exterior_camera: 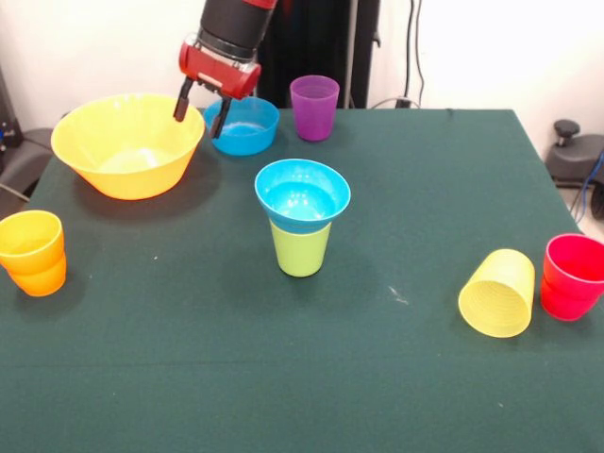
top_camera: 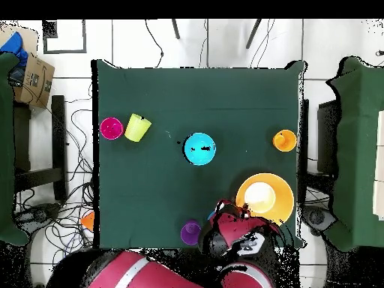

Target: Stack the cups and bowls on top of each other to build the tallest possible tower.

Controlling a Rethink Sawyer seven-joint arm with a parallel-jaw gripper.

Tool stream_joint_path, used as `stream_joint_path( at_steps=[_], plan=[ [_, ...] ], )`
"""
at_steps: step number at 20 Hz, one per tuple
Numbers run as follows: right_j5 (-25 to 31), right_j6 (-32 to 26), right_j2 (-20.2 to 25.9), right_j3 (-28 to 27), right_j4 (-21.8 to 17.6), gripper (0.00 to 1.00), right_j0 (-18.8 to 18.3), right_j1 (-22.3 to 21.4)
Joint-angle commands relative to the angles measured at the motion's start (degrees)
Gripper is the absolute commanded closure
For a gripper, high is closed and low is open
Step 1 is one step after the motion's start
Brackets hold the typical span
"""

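Gripper [exterior_camera: 199, 115] open, empty, hanging between the large yellow-orange bowl [exterior_camera: 127, 143] and the loose blue bowl [exterior_camera: 243, 126], just above their rims. Tower [exterior_camera: 302, 226] sits well clear of it toward mid-table: blue bowl seated in the green cup [exterior_camera: 301, 250]. Purple cup [exterior_camera: 314, 107] upright just past the loose blue bowl.

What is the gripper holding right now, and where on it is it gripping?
Nothing. The gripper is open and empty, its fingers hanging between the large yellow-orange bowl and the small blue bowl without closing on either rim.
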Motion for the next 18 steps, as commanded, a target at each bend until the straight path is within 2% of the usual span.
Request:
stream_joint_path(
  at_steps=[1, 8, 14, 18],
  plan=[
    [-4.99, 4.59, 1.52, -4.69, 4.23, 0.0, 1.73, 3.08],
    [-5.74, 3.76, 0.85, -5.34, 5.52, 0.0, 2.28, 4.59],
    [0.36, 2.36, 4.58, -5.44, 3.71, 0.0, -0.93, 3.36],
    [0.41, 2.35, 5.79, -5.62, 3.55, 0.0, -2.22, 4.03]
  ],
)
